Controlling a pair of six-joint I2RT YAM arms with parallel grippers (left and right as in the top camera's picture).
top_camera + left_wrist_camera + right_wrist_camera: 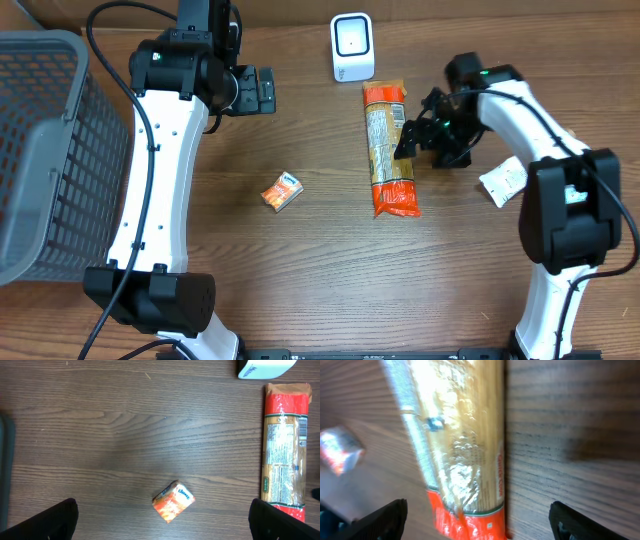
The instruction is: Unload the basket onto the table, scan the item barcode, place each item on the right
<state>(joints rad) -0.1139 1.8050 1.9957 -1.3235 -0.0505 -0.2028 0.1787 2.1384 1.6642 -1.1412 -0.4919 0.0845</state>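
A long orange-red pasta package (388,150) lies flat on the table, one end just in front of the white scanner (352,47). My right gripper (418,137) hovers at the package's right side, open. In the right wrist view its dark fingers (380,522) stand wide on either side of the package (465,460) without touching it. My left gripper (255,90) is open at the back left, high above the table. Its wrist view shows a small orange tissue pack (173,501), the pasta package (285,445) and the scanner's edge (265,367).
A grey mesh basket (40,150) stands at the left edge. The small orange tissue pack (283,191) lies mid-table. A white packet (503,182) lies under the right forearm.
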